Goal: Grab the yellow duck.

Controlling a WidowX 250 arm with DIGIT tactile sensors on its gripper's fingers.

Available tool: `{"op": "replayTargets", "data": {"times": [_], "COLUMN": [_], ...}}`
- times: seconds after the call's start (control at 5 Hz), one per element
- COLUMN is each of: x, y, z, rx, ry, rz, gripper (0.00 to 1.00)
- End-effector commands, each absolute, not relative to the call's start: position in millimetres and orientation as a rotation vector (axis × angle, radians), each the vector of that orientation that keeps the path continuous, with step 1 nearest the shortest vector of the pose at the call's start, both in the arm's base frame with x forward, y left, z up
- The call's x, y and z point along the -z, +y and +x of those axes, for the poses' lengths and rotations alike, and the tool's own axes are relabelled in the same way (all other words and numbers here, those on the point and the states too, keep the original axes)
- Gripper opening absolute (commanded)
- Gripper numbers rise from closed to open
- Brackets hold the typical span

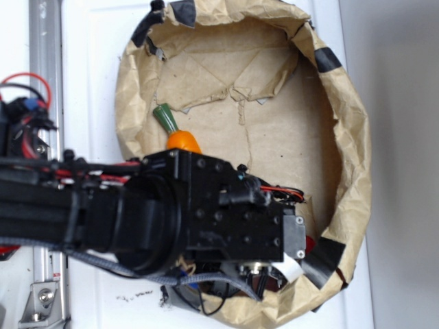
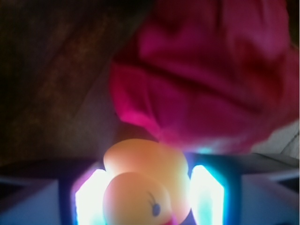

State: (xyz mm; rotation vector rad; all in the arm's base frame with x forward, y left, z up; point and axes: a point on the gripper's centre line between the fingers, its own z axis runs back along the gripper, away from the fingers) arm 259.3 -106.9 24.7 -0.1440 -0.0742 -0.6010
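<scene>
- Two views show this moment: an exterior one looking down on a white counter (image 1: 89, 82), and a close, blurred wrist one.
- At the left of the exterior view the black robot arm (image 1: 103, 212) reaches in across the frame towards a round nest of crumpled brown paper with black tape patches on its rim (image 1: 357, 137); the raised rim looks meant to keep the toys from rolling off.
- Left of centre inside the nest lies a long orange toy carrot with a green top (image 1: 177, 131), its lower end hidden behind the arm.
- Further right, the arm's wrist block covers the nest's lower part, so the jaws themselves are not visible from outside; only a sliver of red shows at the block's right edge.
- In the wrist view, the small glossy yellow rubber duck with a rounded body and orange-red beak (image 2: 145, 187) sits low in the middle, between the two glowing finger pads (image 2: 91, 199), head nearest the camera.
- The gripper (image 2: 147, 199) has its jaws drawn in around the duck, each pad right at a flank (actual contact is hard to confirm through the glare), so I judge it a pinch on the duck.
- Above and right of the duck, the wrinkly red lump (image 2: 206, 75) fills the frame, just beyond it.
</scene>
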Motion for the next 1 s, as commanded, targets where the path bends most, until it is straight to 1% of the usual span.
{"op": "replayTargets", "data": {"times": [0.0, 0.2, 0.4, 0.6, 0.8], "x": [-39.2, -69.9, -103.4, -112.1, -146.5], "y": [-93.5, -43.3, 5.0, 45.7, 38.3], "z": [264.3, 260.9, 247.7, 252.0, 254.3], "rx": [0.499, 0.279, 0.095, 0.066, 0.045], "ry": [-0.125, -0.169, -0.213, -0.217, -0.262], "rz": [-0.112, -0.064, -0.011, 0.009, -0.032], "gripper": [0.00, 0.00, 0.00, 0.00, 0.00]}}
